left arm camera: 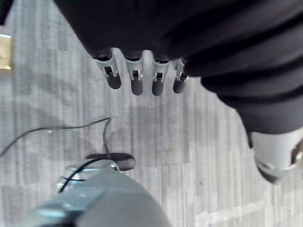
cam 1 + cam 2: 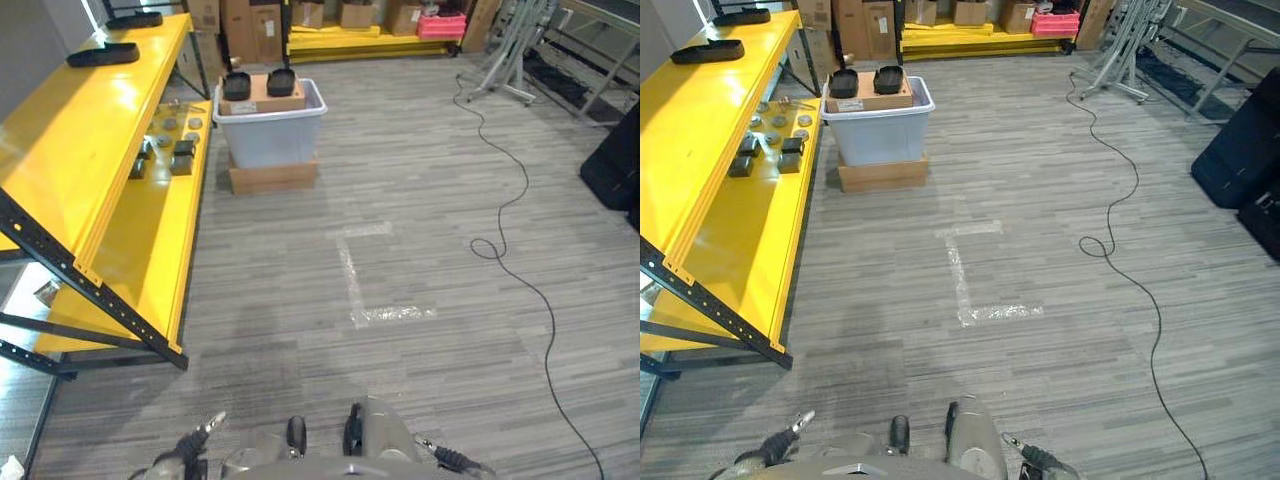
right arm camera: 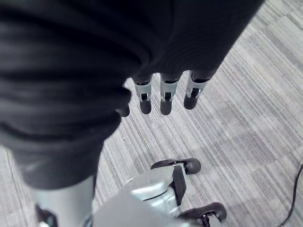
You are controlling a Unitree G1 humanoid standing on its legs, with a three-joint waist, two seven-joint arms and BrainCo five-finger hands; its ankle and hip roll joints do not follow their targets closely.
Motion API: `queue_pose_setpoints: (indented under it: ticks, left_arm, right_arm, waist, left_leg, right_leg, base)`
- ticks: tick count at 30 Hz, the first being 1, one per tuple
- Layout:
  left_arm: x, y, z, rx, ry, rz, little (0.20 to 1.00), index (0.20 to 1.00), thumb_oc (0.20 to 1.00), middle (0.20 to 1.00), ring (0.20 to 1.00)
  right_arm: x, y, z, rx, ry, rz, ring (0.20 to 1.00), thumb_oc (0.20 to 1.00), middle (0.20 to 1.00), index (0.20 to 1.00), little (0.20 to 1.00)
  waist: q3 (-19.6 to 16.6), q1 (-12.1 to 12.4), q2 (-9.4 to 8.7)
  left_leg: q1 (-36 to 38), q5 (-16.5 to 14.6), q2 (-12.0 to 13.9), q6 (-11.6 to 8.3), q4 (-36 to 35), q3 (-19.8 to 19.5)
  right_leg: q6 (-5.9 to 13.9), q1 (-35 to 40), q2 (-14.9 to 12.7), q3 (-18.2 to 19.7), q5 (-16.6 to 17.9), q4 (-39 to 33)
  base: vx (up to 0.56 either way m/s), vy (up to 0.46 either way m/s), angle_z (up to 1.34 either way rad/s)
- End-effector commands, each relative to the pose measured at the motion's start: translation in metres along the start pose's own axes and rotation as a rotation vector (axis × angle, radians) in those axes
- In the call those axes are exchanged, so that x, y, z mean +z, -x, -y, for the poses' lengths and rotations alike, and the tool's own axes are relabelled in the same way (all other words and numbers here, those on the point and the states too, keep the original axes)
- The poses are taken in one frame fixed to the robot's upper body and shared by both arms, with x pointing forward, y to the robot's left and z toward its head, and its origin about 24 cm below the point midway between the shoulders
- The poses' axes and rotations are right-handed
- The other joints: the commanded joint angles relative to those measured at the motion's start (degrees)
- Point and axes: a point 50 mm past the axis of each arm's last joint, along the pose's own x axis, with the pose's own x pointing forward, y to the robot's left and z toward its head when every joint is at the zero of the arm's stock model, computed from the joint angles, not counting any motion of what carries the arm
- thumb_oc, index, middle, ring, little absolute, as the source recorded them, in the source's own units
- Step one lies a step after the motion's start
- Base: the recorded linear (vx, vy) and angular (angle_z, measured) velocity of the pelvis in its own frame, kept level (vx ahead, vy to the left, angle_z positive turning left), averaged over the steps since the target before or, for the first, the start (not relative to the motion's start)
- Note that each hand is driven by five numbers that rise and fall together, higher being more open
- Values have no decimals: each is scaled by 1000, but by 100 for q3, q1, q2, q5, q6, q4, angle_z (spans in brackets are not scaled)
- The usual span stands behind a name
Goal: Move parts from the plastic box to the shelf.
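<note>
- The box sits on the floor in the upper middle of the eye views, propped on a flat cardboard base, just beside the yellow shelf that fills the upper left.
- Two black parts lie on a cardboard carton at the box's top; they are the things to carry.
- Small dark and grey parts already lie on the shelf's lower level, near the box; long black trays rest on the upper level.
- The left robot hand hangs over bare floor with fingers straight and apart, holding nothing.
- The right robot hand likewise hangs over floor, fingers straight, empty.
- The step in hand looks like the approach: the robot stands well apart from the box, so it must walk forward first.
- Do it well by heading straight along the shelf edge, stopping square to the box with the shelf within the left arm's reach.
- Keep clear of the shelf's black leg braces at lower left and the cable on the right.
- Lift hands only once near, then reach down on one black part from above.
</note>
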Motion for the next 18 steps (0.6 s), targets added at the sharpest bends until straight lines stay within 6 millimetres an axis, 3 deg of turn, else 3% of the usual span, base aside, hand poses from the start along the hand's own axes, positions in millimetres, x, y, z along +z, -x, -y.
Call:
queue_pose_setpoints:
  ticks: [1, 5, 9, 10, 12, 13, 14, 16, 17, 18]
  left_arm:
    - [4, 1, -8, 6, -6, 35, 1000, 1000, 1000, 1000, 1000]
    - [0, 2, -2, -19, -24, 55, 1000, 1000, 1000, 1000, 1000]
    - [-2, 2, 1, -25, 45, 48, 1000, 1000, 1000, 1000, 1000]
    - [-1, 2, 0, -27, 113, 55, 1000, 1000, 1000, 1000, 1000]
    - [1, 1, 1, -37, 156, 66, 1000, 1000, 1000, 1000, 1000]
    - [3, 1, 2, -42, 177, 73, 1000, 1000, 1000, 1000, 1000]
    - [11, -1, 4, -44, 228, 87, 1000, 1000, 1000, 1000, 1000]
    - [18, -2, 5, -42, 245, 88, 1000, 1000, 1000, 1000, 1000]
    - [21, -3, 6, -44, 246, 90, 1000, 1000, 1000, 1000, 1000]
    - [24, -3, 6, -38, 262, 86, 1000, 1000, 1000, 1000, 1000]
  right_arm:
    - [-8, 2, 12, 5, -8, -12, 1000, 1000, 1000, 1000, 1000]
    - [-22, 3, 15, -7, -16, -44, 1000, 1000, 1000, 1000, 1000]
    - [-23, 3, 17, -36, -16, -64, 1000, 1000, 1000, 1000, 1000]
    - [-22, 3, 18, -46, 3, -71, 1000, 1000, 1000, 1000, 1000]
    - [-19, 3, 19, -51, 21, -68, 1000, 1000, 1000, 1000, 1000]
    - [-17, 3, 21, -55, 32, -66, 1000, 1000, 1000, 1000, 1000]
    - [-15, 3, 26, -81, 35, -60, 1000, 1000, 1000, 1000, 1000]
    - [-14, 4, 33, -109, 12, -65, 1000, 1000, 1000, 1000, 1000]
    - [-14, 5, 36, -118, 9, -66, 1000, 1000, 1000, 1000, 1000]
    - [-14, 5, 39, -126, 19, -73, 1000, 1000, 1000, 1000, 1000]
  waist:
    - [-220, -159, -314]
    - [-236, -219, -381]
    - [-372, -208, -375]
    - [-471, -219, -356]
    - [-520, -226, -326]
    - [-538, -228, -331]
    - [-508, -200, -434]
    - [-394, -187, -527]
    - [-327, -172, -535]
    - [-214, -111, -548]
  left_leg:
    - [676, -566, -396, 42, 67, -569]
    - [912, -819, -320, -37, 210, -576]
    - [1004, -949, -101, -211, 448, -557]
    - [1115, -769, 150, -391, 611, -539]
    - [1014, -440, 331, -542, 957, -433]
    - [924, -214, 413, -623, 1316, -330]
    - [144, 459, 598, -786, 3089, -80]
    - [-893, 666, 709, -784, 4655, -22]
    - [-1303, 609, 717, -717, 4977, 8]
    - [-1764, 530, 687, -643, 4858, 155]
  right_leg:
    - [-36, 257, -102, 167, 1704, -2210]
    - [-7, 383, -171, 76, 1725, -2821]
    - [-226, 710, -103, 188, 1319, -2622]
    - [-395, 853, 32, 181, 1151, -2407]
    - [-533, 993, 163, 151, 1024, -2434]
    - [-609, 1076, 211, 129, 952, -2461]
    - [-833, 1322, 256, 101, 822, -2550]
    - [-1035, 1482, 326, 145, 731, -2557]
    - [-1083, 1569, 366, 140, 690, -2554]
    - [-1110, 1780, 420, 144, 596, -2577]
  base:
    - [535, -187, -1]
    - [508, -186, 37]
    - [562, -260, 42]
    - [584, -307, 13]
    - [355, -202, 26]
    - [342, -290, 25]
    - [364, -336, 22]
    - [299, -320, 27]
    - [267, -222, 9]
    - [287, -110, -6]
